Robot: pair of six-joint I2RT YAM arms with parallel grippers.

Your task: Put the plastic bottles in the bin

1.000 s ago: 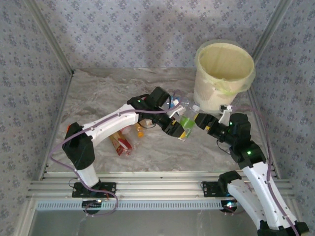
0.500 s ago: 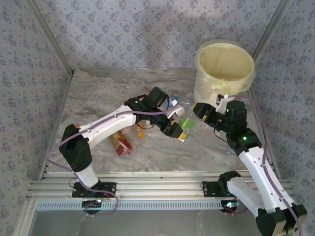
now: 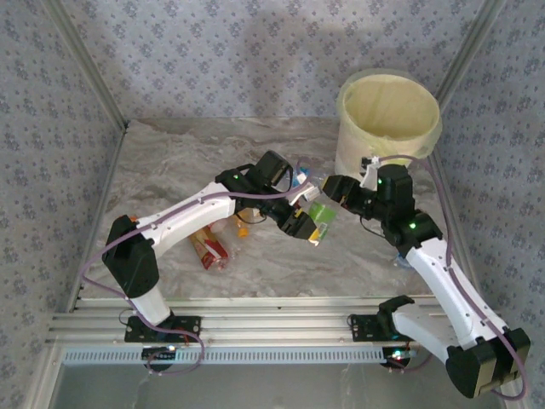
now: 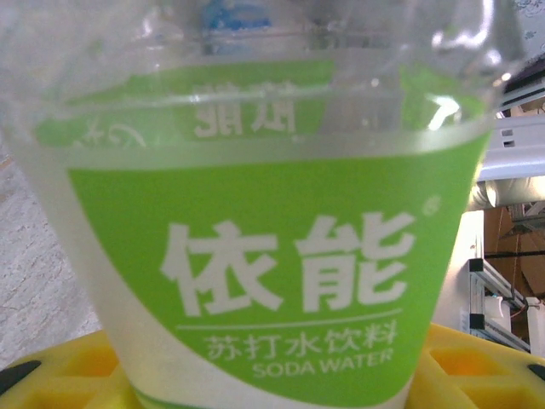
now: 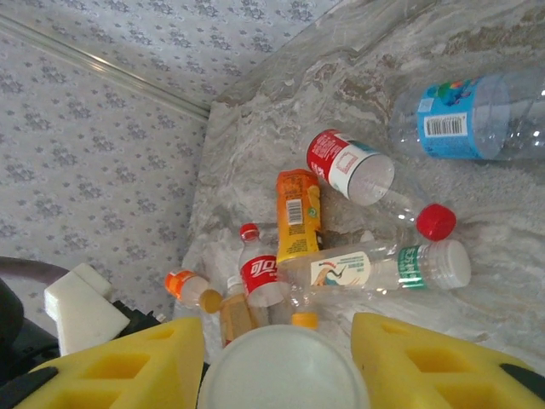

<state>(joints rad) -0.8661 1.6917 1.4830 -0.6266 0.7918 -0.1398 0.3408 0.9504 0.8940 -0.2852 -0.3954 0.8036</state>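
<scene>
Left jaws grip the green-label bottle (image 4: 281, 256); right jaws flank its cap (image 5: 283, 371).

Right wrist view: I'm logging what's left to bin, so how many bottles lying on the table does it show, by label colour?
Red-label bottles: 2
Blue-label bottle: 1
Orange-label bottle: 1
White-and-green-label bottle: 1
Small bottles, labels unclear: 2
Total: 7 sure; an orange cap may belong to an eighth.

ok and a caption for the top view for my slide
Left gripper holds a green-label bottle with the right gripper at its top, beside the lined bin.
</scene>
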